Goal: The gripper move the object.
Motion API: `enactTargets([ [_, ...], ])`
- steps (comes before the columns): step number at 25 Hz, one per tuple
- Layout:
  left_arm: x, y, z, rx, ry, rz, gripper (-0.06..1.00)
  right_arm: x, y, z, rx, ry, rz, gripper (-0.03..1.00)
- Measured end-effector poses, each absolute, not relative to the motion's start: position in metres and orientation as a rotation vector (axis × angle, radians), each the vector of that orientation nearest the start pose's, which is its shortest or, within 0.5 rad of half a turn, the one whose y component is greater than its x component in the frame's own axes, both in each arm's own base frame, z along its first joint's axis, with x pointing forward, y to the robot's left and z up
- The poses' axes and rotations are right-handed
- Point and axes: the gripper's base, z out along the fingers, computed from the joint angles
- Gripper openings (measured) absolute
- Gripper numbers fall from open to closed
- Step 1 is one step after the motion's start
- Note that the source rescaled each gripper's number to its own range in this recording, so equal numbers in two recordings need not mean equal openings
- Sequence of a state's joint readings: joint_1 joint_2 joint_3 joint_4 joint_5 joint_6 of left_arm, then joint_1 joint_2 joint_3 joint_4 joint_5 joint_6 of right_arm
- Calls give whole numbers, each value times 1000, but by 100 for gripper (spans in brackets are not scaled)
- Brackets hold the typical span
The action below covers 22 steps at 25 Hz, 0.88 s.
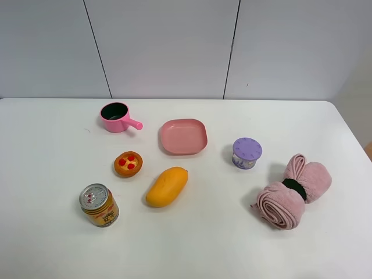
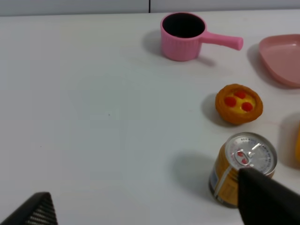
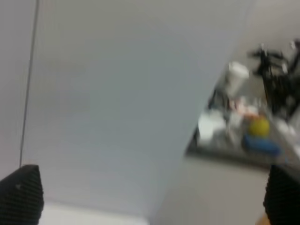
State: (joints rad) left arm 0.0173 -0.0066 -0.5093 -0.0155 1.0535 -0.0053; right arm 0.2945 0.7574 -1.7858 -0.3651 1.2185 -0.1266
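The small round orange-brown tart (image 1: 128, 164) with red berry spots lies on the white table (image 1: 46, 174), left of centre. It also shows in the left wrist view (image 2: 239, 103). No arm shows in the exterior high view. My left gripper (image 2: 143, 190) is open and empty, hanging above the table well short of the tart, with one fingertip in front of the can (image 2: 241, 176). My right gripper (image 3: 150, 187) is open and empty and faces a blurred wall, away from the table.
A yellow can (image 1: 99, 204) stands just in front of the tart. An orange mango (image 1: 167, 186) lies to the tart's right. A pink pot (image 1: 118, 117) and a pink plate (image 1: 183, 136) sit behind. A purple-lidded cup (image 1: 247, 153) and a rolled pink towel (image 1: 292, 192) are at the right.
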Motion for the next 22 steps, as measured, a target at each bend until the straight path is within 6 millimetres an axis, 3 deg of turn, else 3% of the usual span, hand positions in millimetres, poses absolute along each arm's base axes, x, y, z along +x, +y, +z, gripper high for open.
enactTargets([
  [7,-7,-1,280,-17,2021,-7,100,8,-17,459,-170,1939,-213,100],
  [12,-7,-1,280,-17,2021,-7,100,6,-6,378,-151,2101,-42,100],
  [17,-7,-1,280,-17,2021,-7,100,-1,-6,330,-50,2115,-10,100],
  [22,-7,-1,280,-22,2021,-11,100,-10,-5,303,5,2102,-26,100],
])
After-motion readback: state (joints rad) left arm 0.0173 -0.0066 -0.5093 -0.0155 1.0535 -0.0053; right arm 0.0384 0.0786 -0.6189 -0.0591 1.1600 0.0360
